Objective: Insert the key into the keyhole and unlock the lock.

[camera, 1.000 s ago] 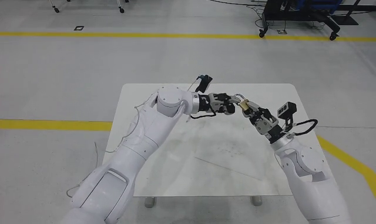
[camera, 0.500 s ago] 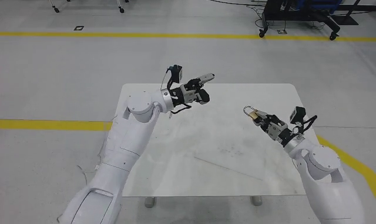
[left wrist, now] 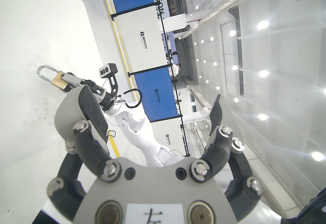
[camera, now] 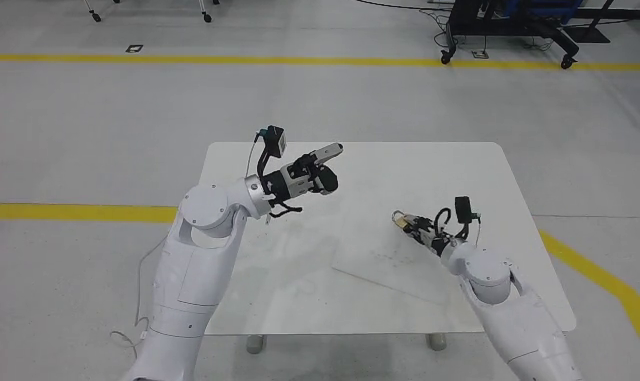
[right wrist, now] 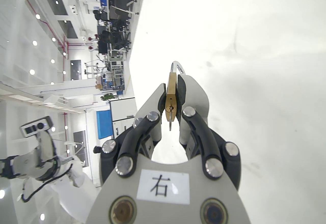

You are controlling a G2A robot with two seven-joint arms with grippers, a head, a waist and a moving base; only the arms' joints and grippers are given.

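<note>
Arms pulling apart: left gripper (camera: 329,167) backing off, wide open, empty; right gripper (camera: 413,224) sinking toward table (camera: 300,281), clamping padlock (right wrist: 171,90), key (right wrist: 170,125) sticking from keyhole (right wrist: 170,108). Insertion seemingly done; shackle release unclear.

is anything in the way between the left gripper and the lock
Nothing visible. Bare table lies between the open left gripper and the lock, which the right gripper clamps by its sides; its keyhole end faces that gripper's palm.

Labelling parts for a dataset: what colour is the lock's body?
Brass-gold. The lock shows best in the right wrist view.
</note>
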